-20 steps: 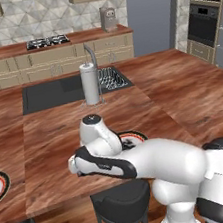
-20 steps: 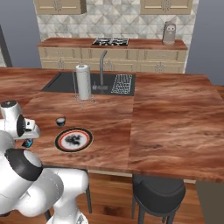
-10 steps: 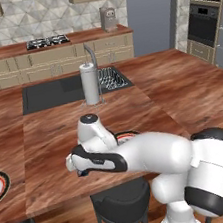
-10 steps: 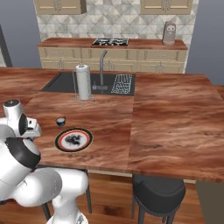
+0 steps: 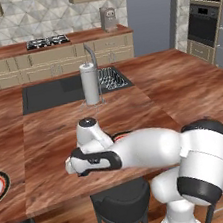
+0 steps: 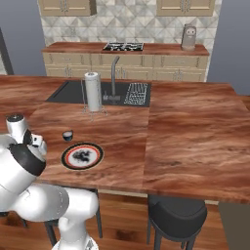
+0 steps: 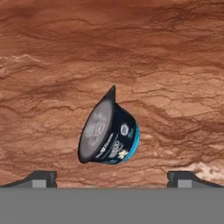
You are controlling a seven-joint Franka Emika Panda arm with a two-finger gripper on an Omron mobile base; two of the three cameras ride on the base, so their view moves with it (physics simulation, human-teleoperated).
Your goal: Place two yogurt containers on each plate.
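Hand view: one yogurt container (image 7: 109, 134) tilted on the wooden counter (image 7: 131, 52), beyond the spread jaws of the gripper (image 7: 112, 177), untouched. Right base view: one yogurt container (image 6: 67, 135) just beside one plate (image 6: 82, 156); one paper-towel roll (image 6: 92, 92).

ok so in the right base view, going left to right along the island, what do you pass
yogurt container → plate → paper-towel roll → faucet → dish rack
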